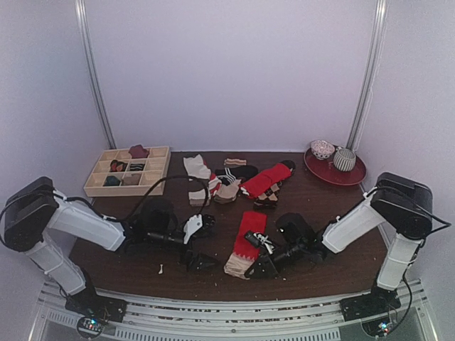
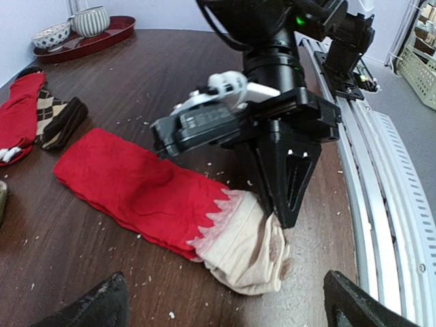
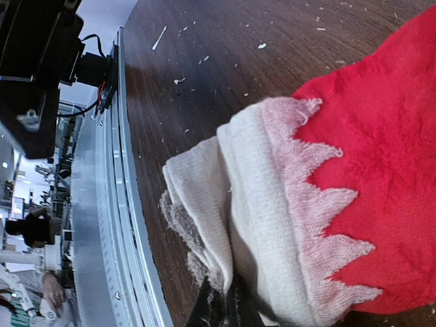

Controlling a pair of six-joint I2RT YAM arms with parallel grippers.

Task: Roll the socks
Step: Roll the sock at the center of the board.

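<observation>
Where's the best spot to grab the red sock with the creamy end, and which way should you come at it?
Grab the cream end of the red sock. The sock lies flat, with that bunched end nearest the front edge of the table, so coming down from that edge probably gives thick cloth to pinch. The right gripper is shut on it there.

The socks (image 3: 272, 204) pinched in my right gripper (image 2: 285, 219) are soft knit cloth: fuzzy matt red, a cream cuff with a woolly, frayed edge, and a coarser beige weave beneath. My fingers are matt black plastic. Under them the table (image 3: 225, 54) is dark wood grain with a low sheen, flecked with pale lint. The rail (image 3: 102, 225) beside me is brushed metal.
</observation>
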